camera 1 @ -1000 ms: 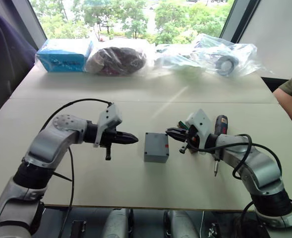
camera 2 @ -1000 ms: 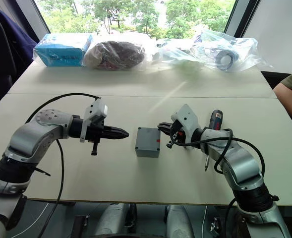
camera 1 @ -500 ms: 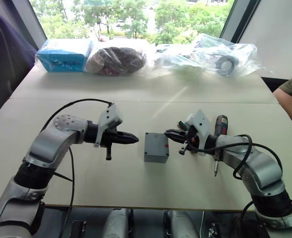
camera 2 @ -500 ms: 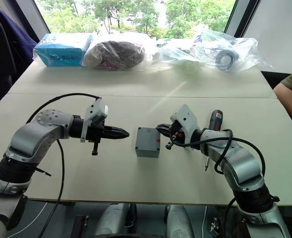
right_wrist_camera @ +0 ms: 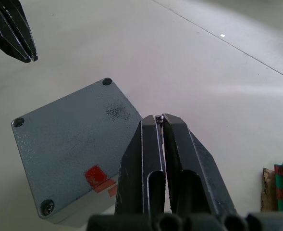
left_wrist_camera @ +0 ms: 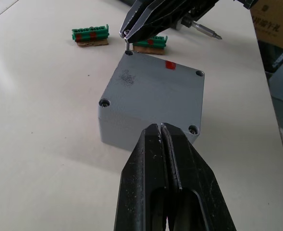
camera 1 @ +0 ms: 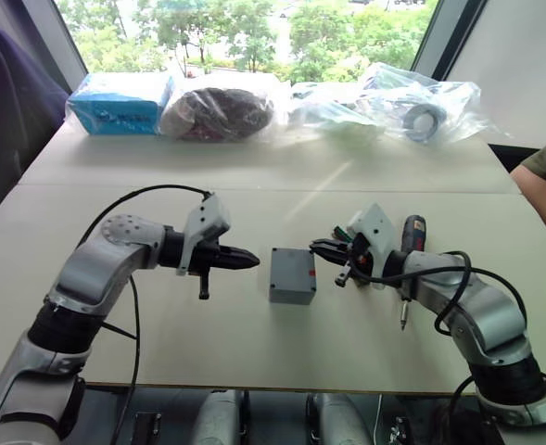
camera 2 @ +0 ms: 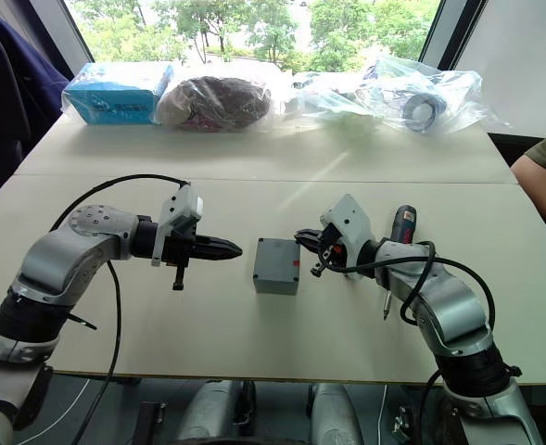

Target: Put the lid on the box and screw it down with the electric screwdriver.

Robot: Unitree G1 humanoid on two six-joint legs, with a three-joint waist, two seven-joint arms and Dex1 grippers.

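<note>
— What had changed around the box (camera 1: 292, 275)?

— Little. Our right gripper (camera 1: 317, 248) had nudged toward it, then eased back to its right corner, pinching a small screw (right_wrist_camera: 156, 117). The lid (left_wrist_camera: 153, 91) already sat on the box, so we judged fastening was under way.

— And our left gripper (camera 1: 252, 260)?

— Closed on nothing, just left of the box. The electric screwdriver (camera 1: 410, 243) lay untouched, further right. The box's inside was hidden.

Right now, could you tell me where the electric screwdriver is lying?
The electric screwdriver lies on the table, on the robot's right, just behind the right gripper and its forearm.
</note>
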